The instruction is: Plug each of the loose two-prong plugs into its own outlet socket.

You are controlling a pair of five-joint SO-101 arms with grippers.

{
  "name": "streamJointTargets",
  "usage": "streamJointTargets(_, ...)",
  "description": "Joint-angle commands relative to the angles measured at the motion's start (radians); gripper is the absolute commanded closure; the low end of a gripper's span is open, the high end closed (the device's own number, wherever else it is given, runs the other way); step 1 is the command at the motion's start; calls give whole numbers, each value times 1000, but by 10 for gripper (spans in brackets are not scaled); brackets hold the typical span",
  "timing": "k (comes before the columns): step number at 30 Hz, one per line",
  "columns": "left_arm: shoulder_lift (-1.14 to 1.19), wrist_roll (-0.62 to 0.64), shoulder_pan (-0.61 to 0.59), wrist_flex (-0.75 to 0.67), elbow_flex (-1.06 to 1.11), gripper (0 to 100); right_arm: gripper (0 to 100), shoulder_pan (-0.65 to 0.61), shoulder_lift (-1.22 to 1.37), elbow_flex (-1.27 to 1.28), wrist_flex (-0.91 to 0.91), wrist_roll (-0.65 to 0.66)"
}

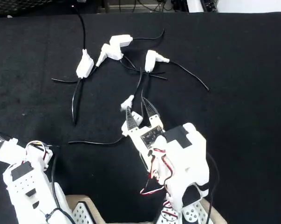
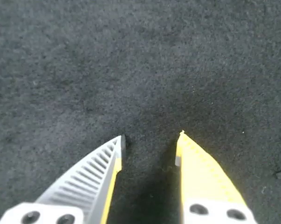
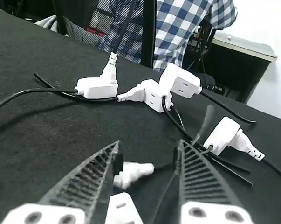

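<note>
Loose two-prong plug (image 3: pixel 133 172) lies crosswise between the spread, empty fingers of the right gripper (image 3: pixel 148 145); the left gripper (image 2: pixel 151 137), likewise spread and empty, is farther from it.

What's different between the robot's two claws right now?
The right gripper has a small white plug between its fingers; the left gripper hangs over bare black cloth. The right gripper's fingers are black; the left gripper has one yellow finger and one grey. Both are open.

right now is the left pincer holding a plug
No, the left pincer hangs open over bare cloth, with nothing between its jaws.
</note>
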Motion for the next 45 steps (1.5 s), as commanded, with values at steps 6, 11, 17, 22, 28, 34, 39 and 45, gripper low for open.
streamJointTargets(6,-8,-5,12,-17,-2,804,821,2,-8,-39,-23,-3)
streamJointTargets(11,-8,-5,13,-17,-7,804,821,5,-21,-54,6,-3)
streamJointTargets(17,-8,-6,13,-14,-7,804,821,98,-150,-139,199,-3)
streamJointTargets(22,-8,-6,13,-12,-7,804,822,241,-282,-332,374,-2)
streamJointTargets(28,-8,-12,4,-11,-8,804,822,494,-496,-412,647,3)
streamJointTargets(34,-8,-206,-30,-5,-33,804,822,872,-733,-410,1034,3)
streamJointTargets(39,-8,-446,-77,58,-108,805,822,1114,-924,-424,1501,23)
streamJointTargets(45,3,-674,35,345,-268,804,822,1079,-1038,-461,2070,292)
